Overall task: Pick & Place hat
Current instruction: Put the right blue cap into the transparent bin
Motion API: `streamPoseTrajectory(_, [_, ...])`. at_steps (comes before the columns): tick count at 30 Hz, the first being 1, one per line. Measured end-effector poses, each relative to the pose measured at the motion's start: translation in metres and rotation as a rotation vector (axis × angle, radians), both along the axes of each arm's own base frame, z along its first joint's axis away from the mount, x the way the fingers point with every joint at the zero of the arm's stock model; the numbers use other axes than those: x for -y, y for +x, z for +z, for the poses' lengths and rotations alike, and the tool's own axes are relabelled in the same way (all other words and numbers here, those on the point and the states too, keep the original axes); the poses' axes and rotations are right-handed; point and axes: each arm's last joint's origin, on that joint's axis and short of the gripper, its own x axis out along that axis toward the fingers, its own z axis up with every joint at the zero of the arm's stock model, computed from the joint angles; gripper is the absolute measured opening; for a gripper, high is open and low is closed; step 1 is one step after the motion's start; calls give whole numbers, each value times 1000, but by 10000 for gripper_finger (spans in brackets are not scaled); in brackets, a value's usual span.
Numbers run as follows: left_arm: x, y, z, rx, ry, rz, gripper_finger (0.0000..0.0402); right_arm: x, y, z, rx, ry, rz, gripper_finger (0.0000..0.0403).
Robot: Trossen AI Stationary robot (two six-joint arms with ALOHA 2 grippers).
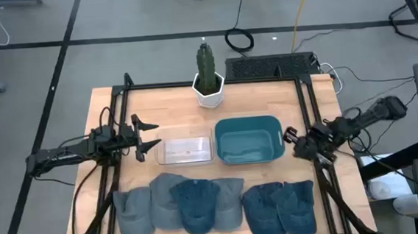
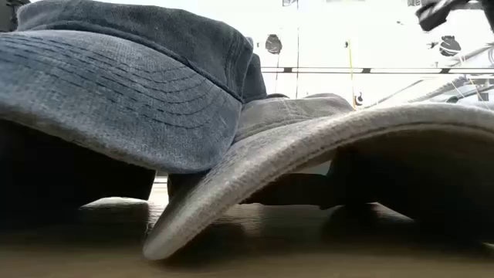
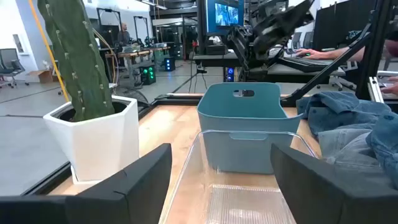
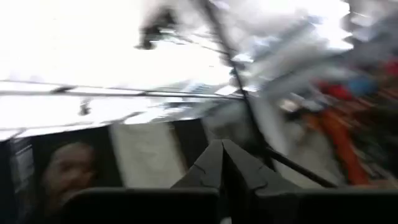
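Observation:
Several caps lie in a row along the table's near edge: grey ones [image 1: 136,210] on the left, a blue denim cap [image 1: 195,201] overlapping a grey one [image 1: 228,203], and two blue caps [image 1: 280,206] on the right. In the low view a dark cap's brim [image 2: 116,93] rests on a lighter brim [image 2: 309,147]. My left gripper [image 1: 148,136] is open at the table's left, its fingers pointing at the clear container [image 1: 185,150], and touches nothing. My right gripper [image 1: 298,142] is shut and hovers just right of the teal bin [image 1: 249,138], clear of the caps.
A white pot holding a cactus [image 1: 208,79] stands at the far edge. The clear container [image 3: 242,180] and the teal bin [image 3: 245,124] sit side by side mid-table. A black frame [image 1: 308,110] runs along the table's sides. Bare wood lies between the containers and the caps.

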Motion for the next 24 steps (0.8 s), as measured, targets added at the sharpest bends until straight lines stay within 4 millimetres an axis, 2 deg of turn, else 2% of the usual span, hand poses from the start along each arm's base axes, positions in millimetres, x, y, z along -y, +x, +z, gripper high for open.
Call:
streamPoseTrajectory(3, [0,0,0,0,0,0,280,-15,-1,14,166,-95,67,0])
streamPoseTrajectory(6, [0,0,0,0,0,0,280,-38,10,30,213,-229,89,0])
streamPoseTrajectory(9, [0,0,0,0,0,0,280,-65,31,46,131,-333,0,0])
streamPoseTrajectory(12, [0,0,0,-1,0,0,280,-86,59,57,-206,-428,-222,7])
streamPoseTrajectory(14, [0,0,0,-1,0,0,280,-94,73,67,-492,-518,-364,25])
streamPoseTrajectory(16, [0,0,0,-2,0,1,280,-97,81,71,-772,-553,-432,56])
streamPoseTrajectory(20, [0,0,-1,-6,-1,1,280,-107,91,79,-1147,-491,-413,137])
streamPoseTrajectory(22, [0,0,-1,-5,-1,1,280,-113,93,86,-1290,-418,-320,178])
streamPoseTrajectory(24, [0,0,-1,-7,-1,1,280,-115,92,83,-1477,-339,-237,210])
